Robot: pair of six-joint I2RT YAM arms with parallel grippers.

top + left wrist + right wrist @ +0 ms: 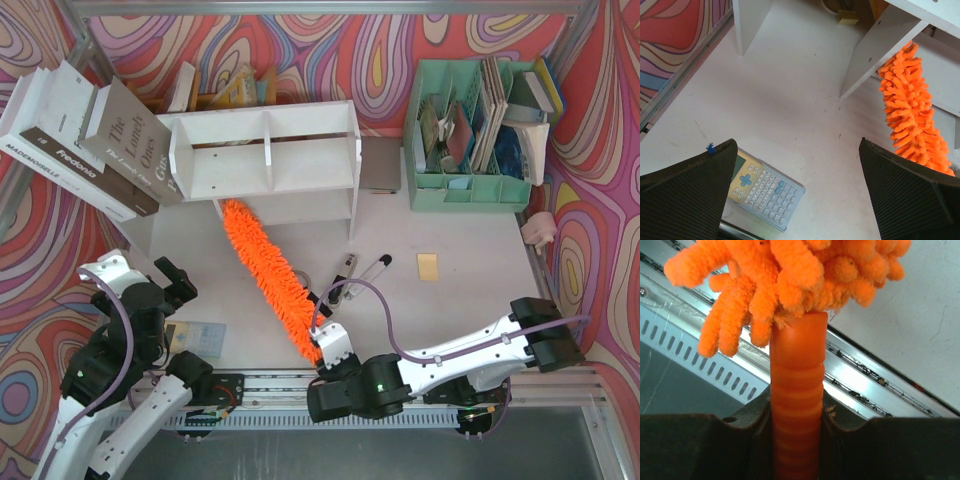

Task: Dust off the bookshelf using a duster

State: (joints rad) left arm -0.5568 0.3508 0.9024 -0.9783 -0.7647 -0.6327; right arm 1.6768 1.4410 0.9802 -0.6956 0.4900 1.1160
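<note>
Top external view, starting left of the bookshelf (265, 150): large white and grey books (75, 140) sit tilted just beside its left end. In front of that end and well apart from it, the left fingers (176, 281) stand spread wide with nothing between them. The left wrist view shows bare desk (800, 100) in the gap and a calculator (765, 192) lying flat just under them.

The bookshelf is white, with two tiers and a central divider. The duster (265, 265) lies on a slant in front of it. Its fluffy orange tip meets the bookshelf's near edge under the left compartment, and its body runs away from the bookshelf towards the near right.

At the end farthest from the bookshelf, the right fingers (324, 354) are pinching the ribbed orange handle (797, 390). The right wrist view shows it held between them, with the chenille strands starting just past the grip.

In front of the bookshelf's right end lie two pens (358, 272), close beside the duster's lower half. Further right a yellow note (428, 266) lies flat. Just beside the bookshelf's right end stands a mint green organiser (470, 130) filled with books and papers.
</note>
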